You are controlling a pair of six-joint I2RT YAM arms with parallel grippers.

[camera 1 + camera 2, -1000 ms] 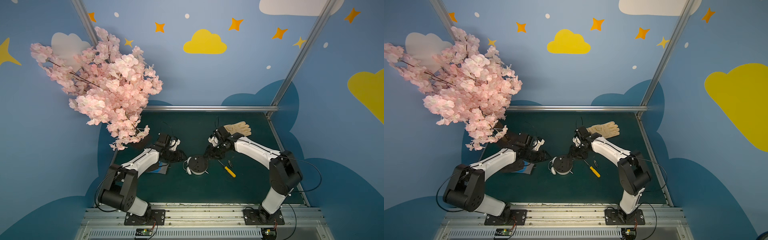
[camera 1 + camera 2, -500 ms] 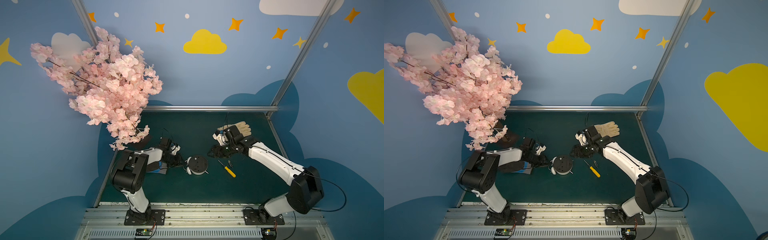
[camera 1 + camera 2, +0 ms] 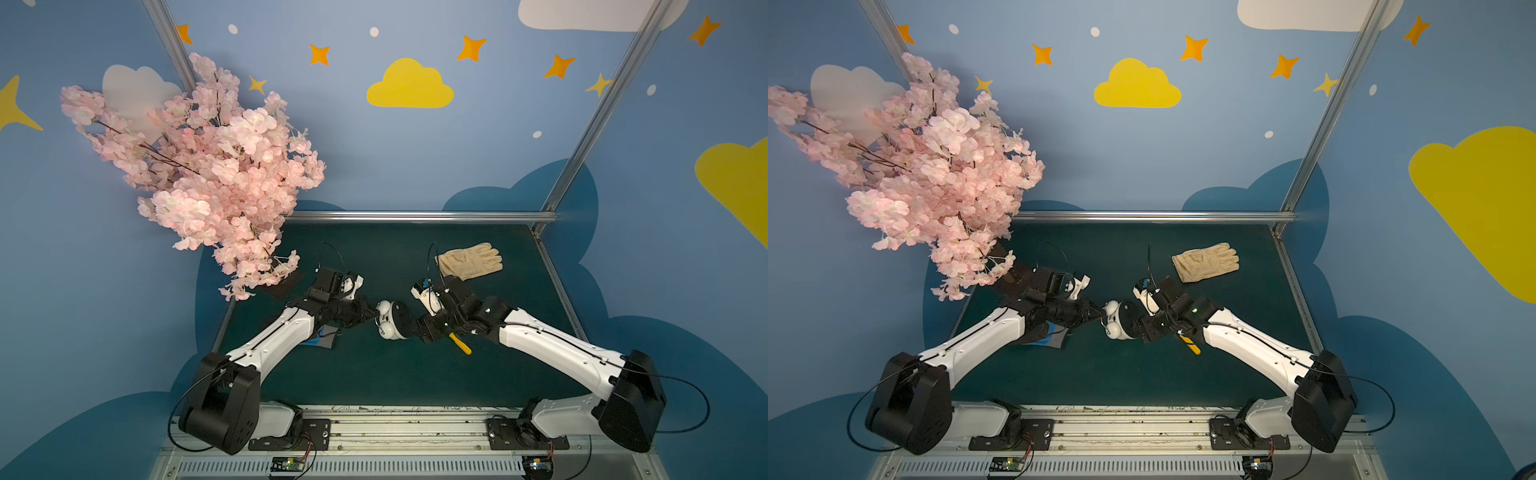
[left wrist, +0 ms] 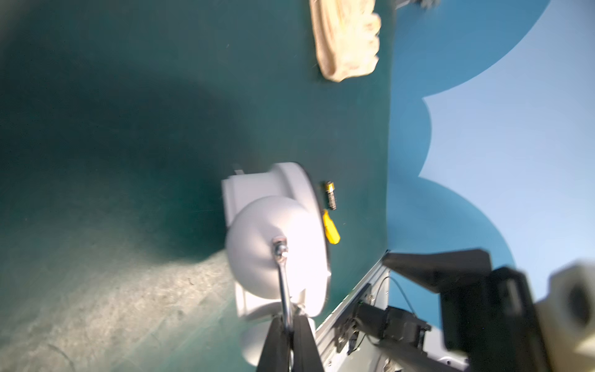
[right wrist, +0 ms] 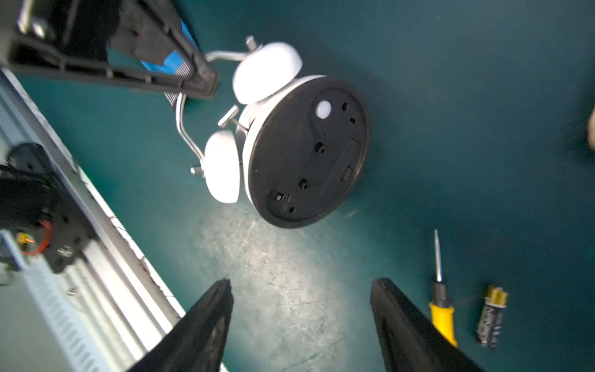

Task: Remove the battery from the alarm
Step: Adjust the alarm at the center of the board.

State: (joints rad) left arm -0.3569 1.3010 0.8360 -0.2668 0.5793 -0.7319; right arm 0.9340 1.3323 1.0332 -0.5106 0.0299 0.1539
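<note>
**Battery out on the tabletop, left hand on the alarm handle**

Front rail (image 3: 407,428) carries both arm bases. The arms reach in over the green tabletop (image 3: 374,374) and meet mid-way.

Left hand (image 4: 289,322): clamped tight on the wire handle (image 4: 283,283) of the alarm (image 5: 306,154), pinching it from both sides.

Right hand (image 5: 302,283): jaws spread wide, nothing between them, hovering just short of the alarm, not touching.

The alarm sits between the two hands, dark back panel (image 3: 402,321) tipped to face the right hand, twin bells (image 5: 267,71) on the left hand's side. Can't tell whether it rests on the tabletop or is lifted.

The battery (image 5: 492,317) is out of the alarm. It lies flat on the tabletop just beside the yellow grip of the screwdriver (image 5: 442,319), roughly parallel with a small gap. Its gold end points the same way as the screwdriver tip. Both lie on the right arm's side of the alarm. In both top views only the screwdriver's yellow end shows past the right arm.

Further back, a cream glove (image 3: 469,261) lies flat near the right rear corner. A pink blossom branch (image 3: 208,178) hangs over the left rear.
</note>
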